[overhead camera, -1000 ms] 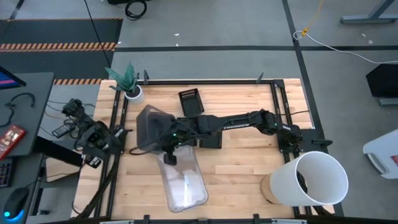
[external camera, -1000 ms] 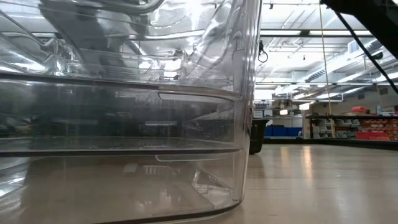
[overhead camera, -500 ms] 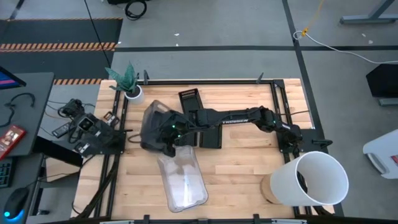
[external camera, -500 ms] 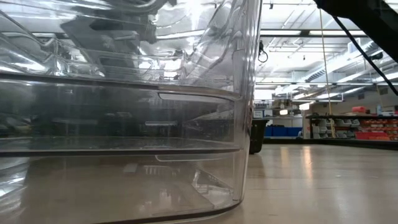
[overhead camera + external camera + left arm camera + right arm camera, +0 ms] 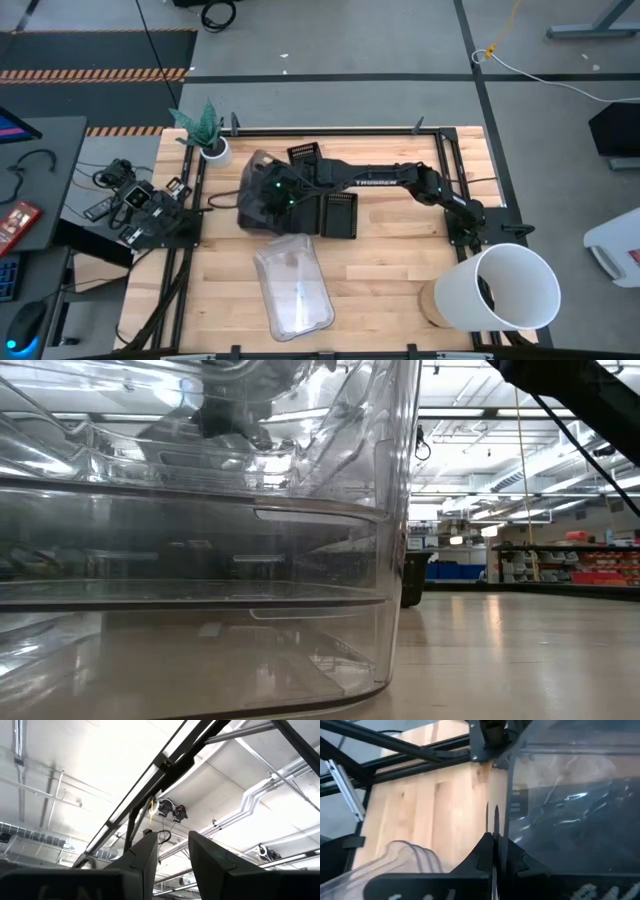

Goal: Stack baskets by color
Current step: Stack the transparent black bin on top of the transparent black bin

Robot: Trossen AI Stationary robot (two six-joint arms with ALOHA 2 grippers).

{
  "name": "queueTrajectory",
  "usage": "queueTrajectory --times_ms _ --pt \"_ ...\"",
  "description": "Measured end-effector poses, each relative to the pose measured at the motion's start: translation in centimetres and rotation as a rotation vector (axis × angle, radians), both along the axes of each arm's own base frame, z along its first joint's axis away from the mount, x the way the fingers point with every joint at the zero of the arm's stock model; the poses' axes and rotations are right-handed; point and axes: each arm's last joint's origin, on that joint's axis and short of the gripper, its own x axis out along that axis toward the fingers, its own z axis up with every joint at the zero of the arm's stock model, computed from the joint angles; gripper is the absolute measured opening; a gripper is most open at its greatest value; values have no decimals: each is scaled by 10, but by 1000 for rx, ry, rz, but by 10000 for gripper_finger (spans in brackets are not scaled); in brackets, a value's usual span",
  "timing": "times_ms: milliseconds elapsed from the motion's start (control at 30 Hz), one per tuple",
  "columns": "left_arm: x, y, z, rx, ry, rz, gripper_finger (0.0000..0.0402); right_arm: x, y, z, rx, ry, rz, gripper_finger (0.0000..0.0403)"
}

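My right gripper [image 5: 268, 208] reaches across to the table's middle left and is shut on a clear basket [image 5: 255, 190], which looks grey from above. A second clear basket [image 5: 293, 285] rests on its bottom near the front edge and fills the left of the low view [image 5: 200, 560]. Three black slotted trays lie flat, one at the far side [image 5: 307, 155] and two under my right arm [image 5: 338, 213]. My left gripper [image 5: 167, 855] is folded back at the table's left edge, open and pointing at the ceiling. My right gripper pinches one clear wall of the basket at its edge [image 5: 492, 817] between its two fingers [image 5: 506, 852]. The fingers slant down from the table's right side. The basket [image 5: 560, 795] sits tilted in the hold; whether its low side touches the table I cannot tell.
A big white bucket [image 5: 505, 290] stands at the near right corner. A small white pot with a green plant [image 5: 210, 145] is at the far left corner. A black frame [image 5: 330, 130] runs round the table. Bare wood lies between the trays and the bucket.
My right gripper has swung toward the table's far edge, carrying the clear basket away from the basket near the front edge. The held basket has tipped up and now looks shorter from above. My left gripper has tipped upward at the left edge.
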Motion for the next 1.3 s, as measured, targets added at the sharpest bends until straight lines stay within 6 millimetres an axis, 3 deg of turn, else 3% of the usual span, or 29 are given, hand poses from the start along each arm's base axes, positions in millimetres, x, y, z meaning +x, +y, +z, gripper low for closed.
queueTrajectory --times_ms 367,633,900,1300 --pt "0 0 0 0 0 0 117 -9 -36 -7 -113 96 -19 9" --pt "2 -1 -1 31 15 27 117 -13 -20 -11 -252 165 -11 9" --pt "2 -2 -2 46 14 54 117 -22 -18 -22 -202 297 -89 9" --pt "4 -2 -3 49 41 62 117 -31 -33 -26 -134 406 -181 10"
